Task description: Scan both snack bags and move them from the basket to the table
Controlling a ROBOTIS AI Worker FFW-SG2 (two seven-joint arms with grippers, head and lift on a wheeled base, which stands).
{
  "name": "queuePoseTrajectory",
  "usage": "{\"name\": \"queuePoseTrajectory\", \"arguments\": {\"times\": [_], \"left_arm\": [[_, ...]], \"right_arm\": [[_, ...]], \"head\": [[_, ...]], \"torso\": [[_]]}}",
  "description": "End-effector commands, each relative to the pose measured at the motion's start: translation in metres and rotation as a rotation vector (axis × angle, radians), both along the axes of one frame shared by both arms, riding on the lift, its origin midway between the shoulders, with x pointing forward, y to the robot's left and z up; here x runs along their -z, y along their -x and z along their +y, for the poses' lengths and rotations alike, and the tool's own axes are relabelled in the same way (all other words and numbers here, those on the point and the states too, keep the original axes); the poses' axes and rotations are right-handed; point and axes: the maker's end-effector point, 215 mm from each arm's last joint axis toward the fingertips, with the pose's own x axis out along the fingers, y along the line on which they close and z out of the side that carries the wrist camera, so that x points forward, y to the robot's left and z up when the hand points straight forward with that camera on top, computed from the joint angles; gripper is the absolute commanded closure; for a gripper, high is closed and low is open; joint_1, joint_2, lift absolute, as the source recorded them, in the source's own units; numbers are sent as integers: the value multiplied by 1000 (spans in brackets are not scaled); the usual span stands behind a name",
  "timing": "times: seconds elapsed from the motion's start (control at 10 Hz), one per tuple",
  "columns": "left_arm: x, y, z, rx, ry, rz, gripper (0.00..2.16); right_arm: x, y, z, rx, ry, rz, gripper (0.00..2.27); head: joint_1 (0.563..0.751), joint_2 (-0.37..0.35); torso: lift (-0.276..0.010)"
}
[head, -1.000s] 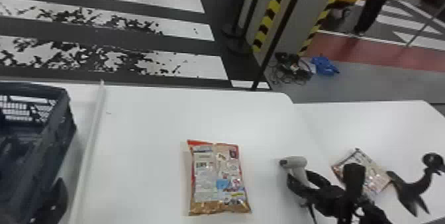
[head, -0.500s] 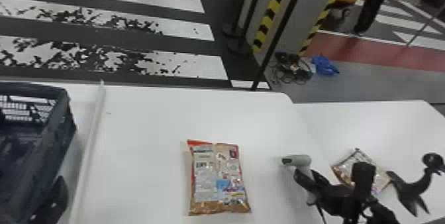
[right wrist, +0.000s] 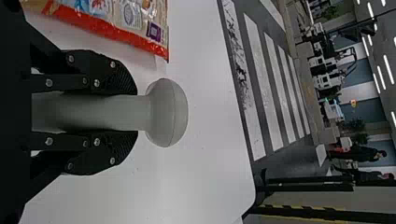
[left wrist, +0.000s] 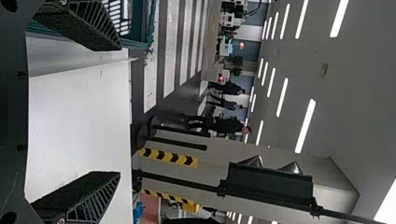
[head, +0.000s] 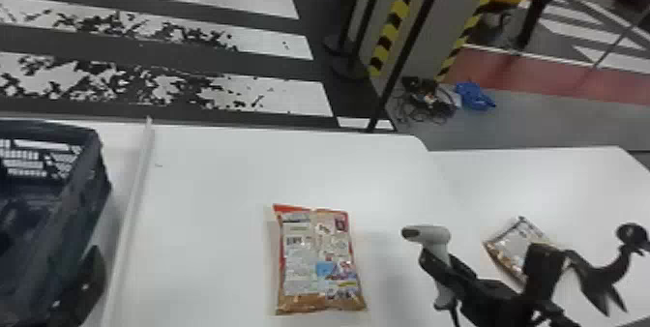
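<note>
Fingers apart, the black left gripper [head: 88, 280] hangs lower left, the black right gripper [head: 442, 265] clamps a grey plastic scanner [head: 435, 235], and a red-and-tan snack bag [head: 319, 260] lies lower centre on the white bench [head: 217, 234], a brown-and-white bag [head: 512, 246] lower right.

Right arm [head: 493, 297]: in from the bottom edge of head view, right of centre. Right gripper [head: 437, 265] points forward and toward robot's left, fingers [right wrist: 119, 79] roughly parallel, clamped on its load from both sides. Left gripper [head: 82, 292]: low at head view's left, fingers [left wrist: 88, 28] spread wide, nothing between.
</note>
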Motion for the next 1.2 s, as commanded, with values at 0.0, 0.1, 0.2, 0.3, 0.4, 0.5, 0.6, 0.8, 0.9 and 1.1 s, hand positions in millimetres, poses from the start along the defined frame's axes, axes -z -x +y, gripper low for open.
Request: {"name": "queuePoseTrajectory", "arguments": {"times": [0.0, 0.1, 0.2, 0.3, 0.4, 0.5, 0.6, 0.8, 0.9, 1.1], "left_arm": [[2, -1, -3, 5, 3, 2, 33], [2, -1, -2, 4, 2, 0, 33], [2, -2, -2, 6, -2, 0, 33], [4, -2, -1, 7, -4, 3, 33], [4, -2, -1, 9, -5, 3, 33], [3, -3, 1, 10, 0, 1, 33], [5, -4, 2, 12, 2, 2, 33], [5, -8, 4, 17, 10, 0, 33], [6, -8, 5, 18, 11, 0, 33], [4, -8, 7, 21, 11, -2, 33]], "right_arm": [[-7, 5, 42, -7, -45, 7, 2246], [-8, 9, 70, -24, -60, 8, 2246], [-12, 11, 92, -43, -65, 8, 2246], [-17, 11, 107, -63, -65, 5, 2246], [-20, 13, 122, -74, -57, 5, 2246], [-22, 16, 139, -79, -45, 7, 2246], [-22, 17, 157, -79, -38, 7, 2246], [-32, 15, 194, -99, 5, -28, 2246], [-39, 13, 216, -110, 38, -51, 2246], [-47, 7, 250, -120, 113, -87, 2250]], "head": [[695, -350], [695, -343], [695, -304], [695, -285], [695, -249], [695, -221], [695, -196], [695, -132], [695, -116], [695, -45]], "torso": [[-98], [-98], [-98], [-98], [-98], [-98], [-98], [-98], [-98], [-98]]}}
